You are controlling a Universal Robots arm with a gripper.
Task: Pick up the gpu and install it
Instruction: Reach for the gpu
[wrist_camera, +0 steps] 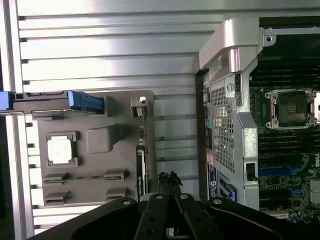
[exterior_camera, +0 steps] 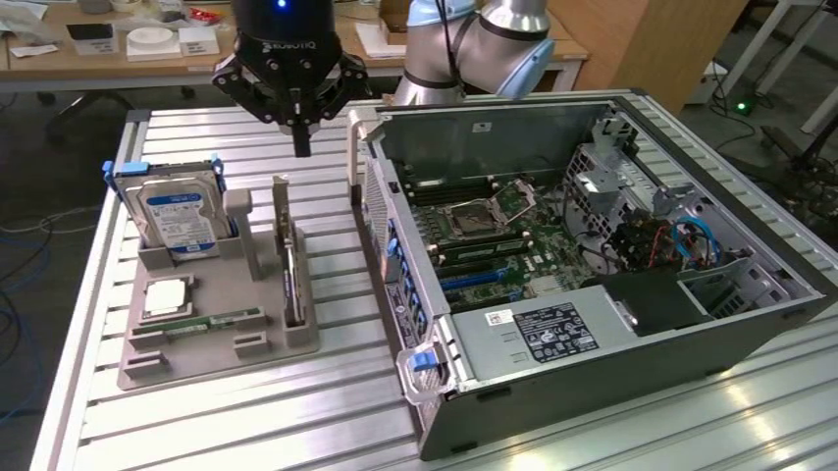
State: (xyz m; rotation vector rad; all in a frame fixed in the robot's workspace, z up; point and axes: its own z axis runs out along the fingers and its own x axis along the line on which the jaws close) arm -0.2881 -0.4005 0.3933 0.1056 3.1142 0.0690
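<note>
The gpu [exterior_camera: 289,265] is a thin dark card that stands on its edge in a slot of the grey holder [exterior_camera: 196,358], with its silvery bracket end toward the far side. In the wrist view the gpu [wrist_camera: 141,152] appears edge-on along the holder's [wrist_camera: 100,115] side. My gripper [exterior_camera: 302,142] hangs shut and holds nothing. It is above the table, alongside the card, between the holder and the computer case [exterior_camera: 524,334]. Its closed fingertips [wrist_camera: 169,177] point down beside the card.
On the holder also sit a silver hard drive [exterior_camera: 177,218] with a blue-white label, a square processor [exterior_camera: 168,294] and a green memory stick [exterior_camera: 210,322]. The open case shows its motherboard [exterior_camera: 492,231]. Cluttered desks [exterior_camera: 144,44] stand behind the slatted table.
</note>
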